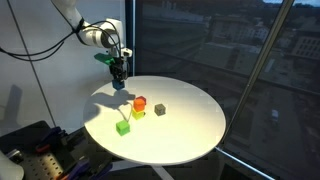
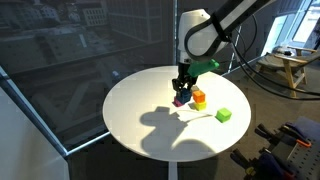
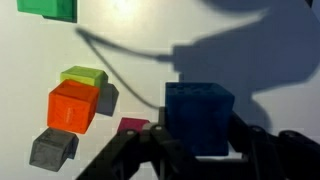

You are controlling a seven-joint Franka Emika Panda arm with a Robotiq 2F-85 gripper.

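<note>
My gripper (image 3: 198,150) is shut on a dark blue cube (image 3: 198,118) and holds it above the round white table (image 1: 190,135). In both exterior views the gripper (image 1: 118,72) (image 2: 183,85) hangs over the table's edge area, beside a cluster of blocks. Below it in the wrist view lie a magenta block (image 3: 132,126), an orange block (image 3: 72,105), a yellow-green block (image 3: 84,76) and a grey block (image 3: 52,148). A green block (image 3: 48,8) lies farther off. The magenta block (image 2: 179,100) is off to one side of the gripper.
In an exterior view the orange block (image 1: 140,103), yellow block and green block (image 1: 123,127) sit left of the table's middle. Dark windows stand behind the table. Equipment (image 2: 290,150) stands beside it.
</note>
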